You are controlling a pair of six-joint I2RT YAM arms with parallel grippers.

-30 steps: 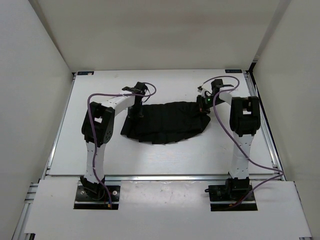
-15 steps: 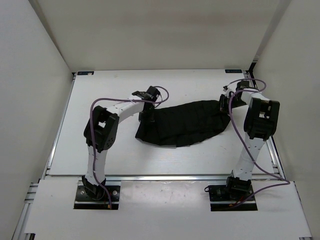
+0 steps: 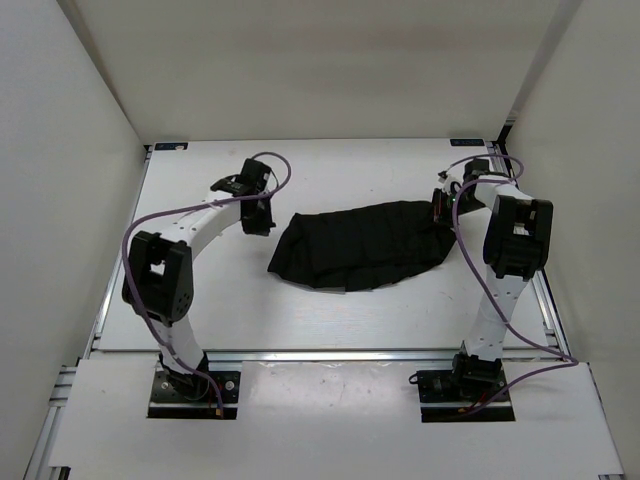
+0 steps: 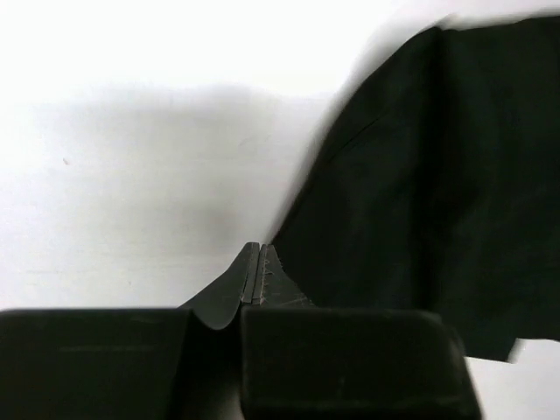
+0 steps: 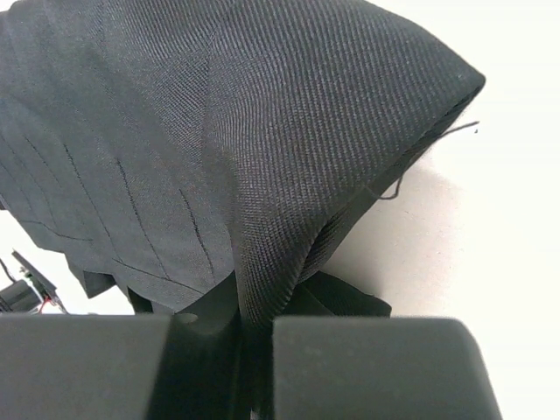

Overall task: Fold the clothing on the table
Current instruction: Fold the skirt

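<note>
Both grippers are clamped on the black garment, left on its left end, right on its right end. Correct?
Not quite. The right gripper is shut on the clothing's right end, but the left gripper is shut on nothing, beside the left end over the table. The left wrist view shows it.

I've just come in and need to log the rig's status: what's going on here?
Two robot arms are working on a piece of black clothing lying on the white table. The right gripper is shut on the clothing's right end, pinching a bunch of fabric. The left gripper is shut and empty, just off the clothing's left edge. The clothing is wrinkled, not yet neatly folded.
</note>
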